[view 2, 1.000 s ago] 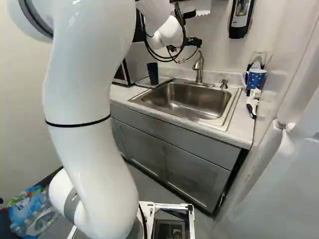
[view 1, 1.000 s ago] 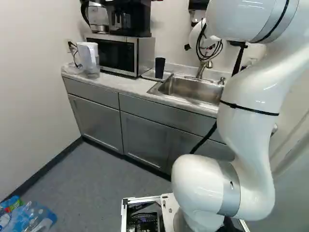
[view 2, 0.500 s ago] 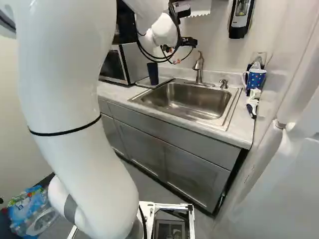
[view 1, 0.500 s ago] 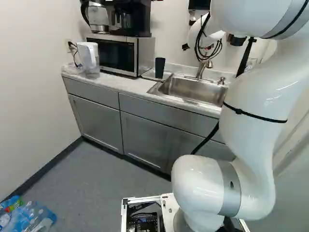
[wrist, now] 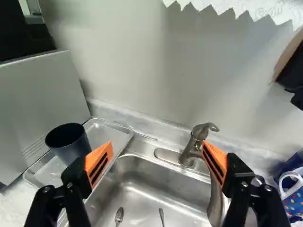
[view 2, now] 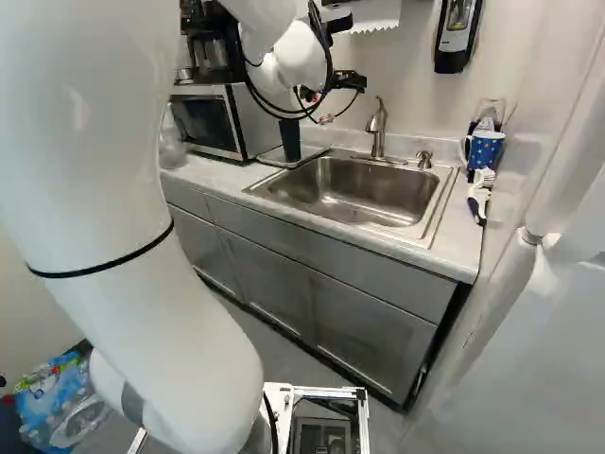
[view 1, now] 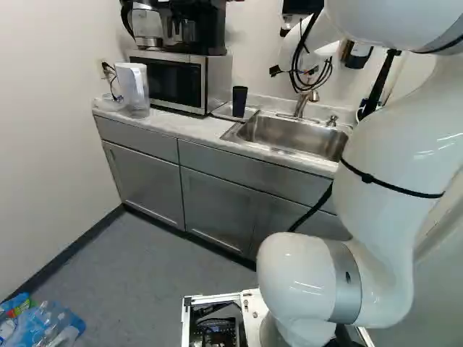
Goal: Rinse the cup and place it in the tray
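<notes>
1. Wrist view: the microwave (wrist: 40,104) rises close behind the cup's side of the scene, so the arm (view 2: 189,331) would do best to approach from above and the sink side, leaving its wall untouched.
2. Fetching the cup for its rinse seems the step in hand, though whether it has been rinsed already I cannot tell. Once gripped, it should come straight up, then across over the sink (wrist: 142,189), where no running water shows.
3. Its metal tray (wrist: 102,135) lies beside the sink, under the cup. Clear the raised rim before any sideways travel; a low crossing could drag the tray or tip the cup.
4. Near 1 fingertip stands the faucet (wrist: 189,152); they overlap in this view, and contact cannot be told. Rise a little first, then shift towards the tray.
5. Both fingers of the gripper (wrist: 157,150) stand wide apart with nothing held. Bring them down on 2 opposite sides of the cup, centre it, then close gently, as its wall may flex.
6. Upright in the tray, the dark cup (wrist: 72,149) lies outside the gap, beyond and partly behind the finger farther from the faucet.
</notes>
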You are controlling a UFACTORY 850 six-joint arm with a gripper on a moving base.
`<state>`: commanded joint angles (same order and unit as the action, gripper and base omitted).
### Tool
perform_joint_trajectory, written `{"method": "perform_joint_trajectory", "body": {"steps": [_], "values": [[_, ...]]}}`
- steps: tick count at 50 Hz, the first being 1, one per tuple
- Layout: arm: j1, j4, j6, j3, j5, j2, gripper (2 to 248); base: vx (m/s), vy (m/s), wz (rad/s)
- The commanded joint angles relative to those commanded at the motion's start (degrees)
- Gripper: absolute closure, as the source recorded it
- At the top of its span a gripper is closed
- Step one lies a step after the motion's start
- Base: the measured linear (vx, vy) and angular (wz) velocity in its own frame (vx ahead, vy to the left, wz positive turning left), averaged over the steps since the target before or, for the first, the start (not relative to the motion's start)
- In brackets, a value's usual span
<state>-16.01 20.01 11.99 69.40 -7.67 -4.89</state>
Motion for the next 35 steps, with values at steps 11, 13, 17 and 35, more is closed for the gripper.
{"method": "perform_joint_trajectory", "body": {"steps": [11,13,17,35], "values": [[0.7,0.0,0.0,-2.1,1.3,2.0,3,0.0,0.0,0.0],[0.9,0.0,0.0,-2.5,1.5,2.4,3,0.0,0.0,0.0],[1.1,0.0,0.0,-3.1,2.0,3.0,3,0.0,0.0,0.0],[2.0,0.0,0.0,-5.5,4.7,5.4,3,0.0,0.0,0.0]]}}
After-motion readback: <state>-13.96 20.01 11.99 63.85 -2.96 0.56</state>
